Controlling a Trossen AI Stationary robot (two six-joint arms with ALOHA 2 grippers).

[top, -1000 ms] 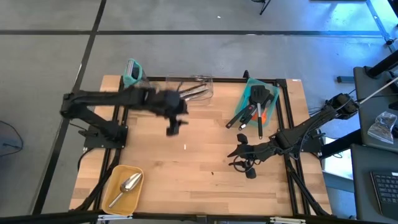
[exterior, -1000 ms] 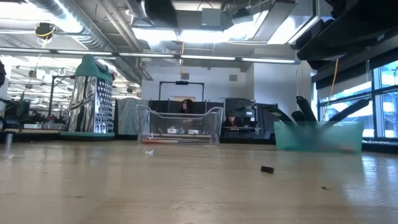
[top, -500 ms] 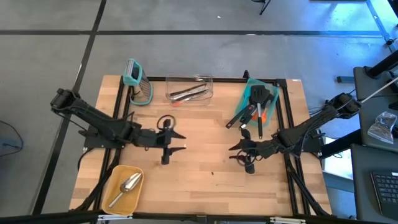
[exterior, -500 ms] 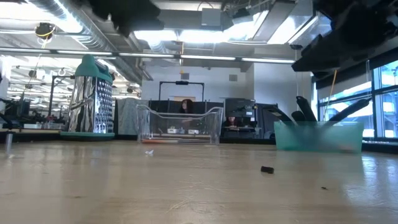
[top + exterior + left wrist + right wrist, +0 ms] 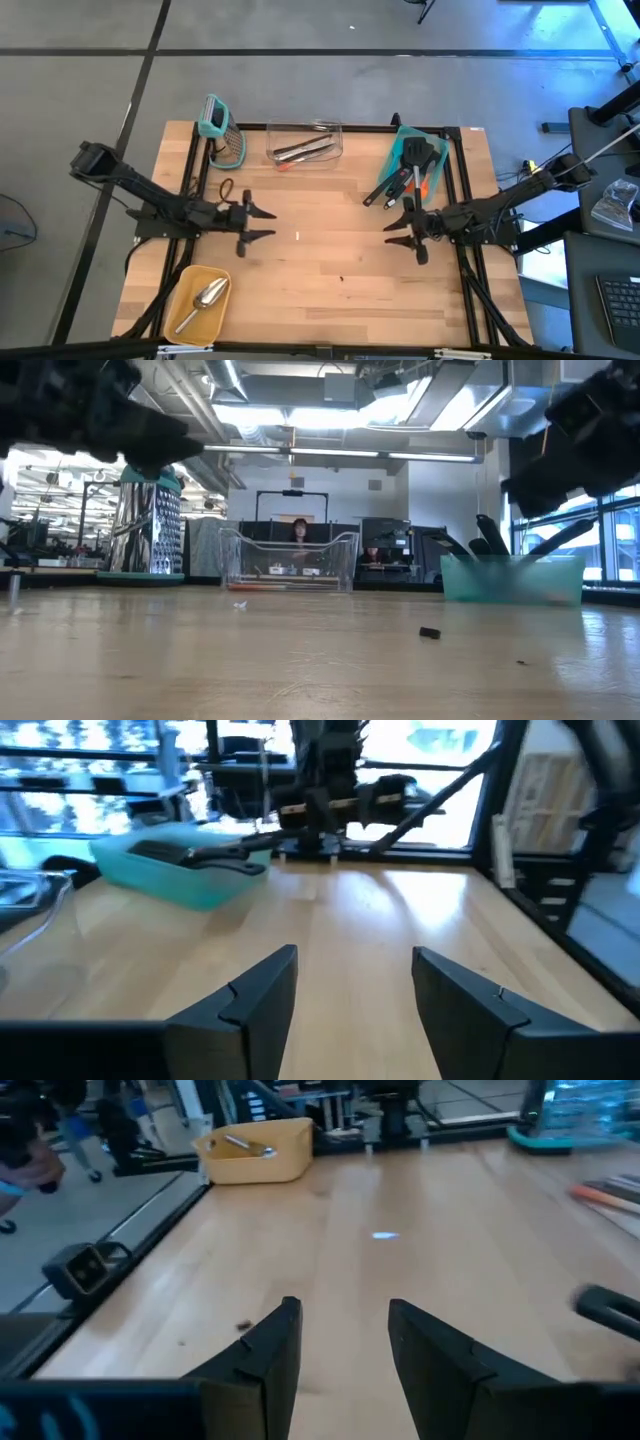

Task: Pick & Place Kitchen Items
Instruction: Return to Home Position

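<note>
Black turners and an orange spatula lie in a teal tray at the far right. Thin metal pieces lie in a clear box at the far middle. A silver scoop rests in a yellow tray at the near left. My left gripper stands open and level over the table's left half, with nothing between its fingers. My right gripper stands open over the right half, facing it, nothing between its fingers.
A teal-handled metal grater stands at the far left corner. A small black bit lies on the bare wood between the grippers. Black frame rails run along the table's left and right sides.
My left gripper has swung from beside the clear box toward the table's left and near side, come down, and tipped from pointing down to level. My right gripper has drawn back toward the right edge and a little toward the far edge.
</note>
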